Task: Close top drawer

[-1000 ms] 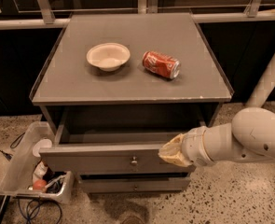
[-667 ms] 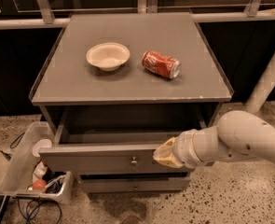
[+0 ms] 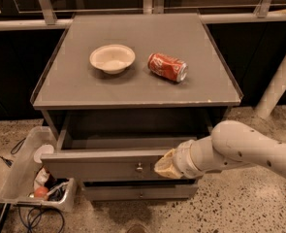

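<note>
The top drawer (image 3: 99, 166) is pulled out of the grey cabinet, its interior dark and apparently empty. Its flat front panel has one small round metal knob (image 3: 139, 168). My gripper (image 3: 164, 165) comes in from the right on a white arm and rests against the drawer front, just right of the knob. Its tan tip touches or nearly touches the panel.
On the cabinet top (image 3: 133, 89) sit a white bowl (image 3: 112, 58) and a red soda can (image 3: 167, 67) lying on its side. A slimmer drawer front (image 3: 140, 192) is below. A clear bin of clutter (image 3: 31, 178) stands on the floor at the left. A white post (image 3: 280, 81) is at the right.
My gripper has slid left along the drawer front, closer to the knob. The drawer stands about as far out as before.
</note>
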You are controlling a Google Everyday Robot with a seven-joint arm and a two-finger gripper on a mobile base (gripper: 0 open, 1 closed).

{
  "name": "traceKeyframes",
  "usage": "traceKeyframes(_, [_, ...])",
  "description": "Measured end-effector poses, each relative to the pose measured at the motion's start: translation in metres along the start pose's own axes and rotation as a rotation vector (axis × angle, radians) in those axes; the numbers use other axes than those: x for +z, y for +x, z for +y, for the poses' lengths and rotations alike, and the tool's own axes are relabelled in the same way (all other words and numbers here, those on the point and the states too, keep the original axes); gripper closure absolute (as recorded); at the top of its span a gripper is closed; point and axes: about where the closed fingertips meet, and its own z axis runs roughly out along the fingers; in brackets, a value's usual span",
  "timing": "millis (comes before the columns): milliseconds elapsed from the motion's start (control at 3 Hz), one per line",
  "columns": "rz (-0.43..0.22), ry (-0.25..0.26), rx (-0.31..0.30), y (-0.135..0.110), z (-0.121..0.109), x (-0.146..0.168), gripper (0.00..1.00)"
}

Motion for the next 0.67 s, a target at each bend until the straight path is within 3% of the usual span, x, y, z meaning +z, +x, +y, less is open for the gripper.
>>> traceKeyframes(667, [0.000, 0.000, 0.000, 0.0000, 0.0000, 0.0000, 0.36])
